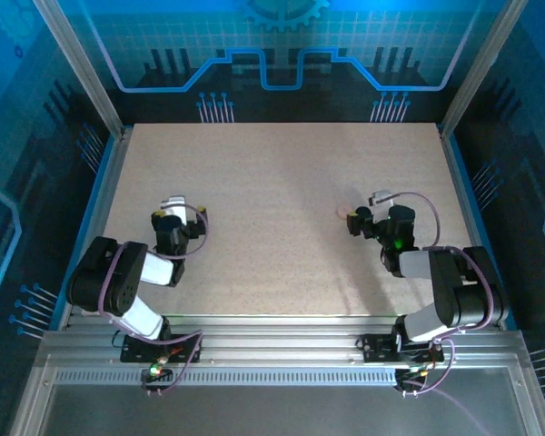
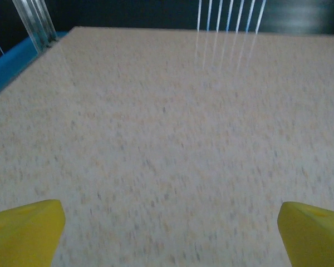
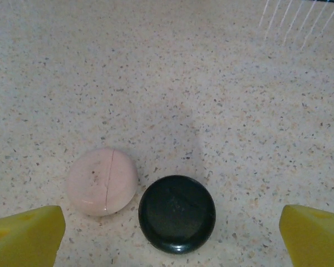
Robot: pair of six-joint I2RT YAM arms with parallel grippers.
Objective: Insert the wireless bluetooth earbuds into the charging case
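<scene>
Left gripper [image 2: 167,236]: open wide above bare table [image 2: 167,128], 9 o'clock of table centre.
Right gripper [image 1: 352,221]: open wide, 3 o'clock of centre, low over two discs.
Pink disc [image 3: 102,181]: on the table, a seam across its top.
Black disc [image 3: 177,214]: just beside it, at its 4 o'clock.
Earbuds: cannot tell where.

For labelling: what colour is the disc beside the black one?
The disc is pale pink; right wrist view.
</scene>
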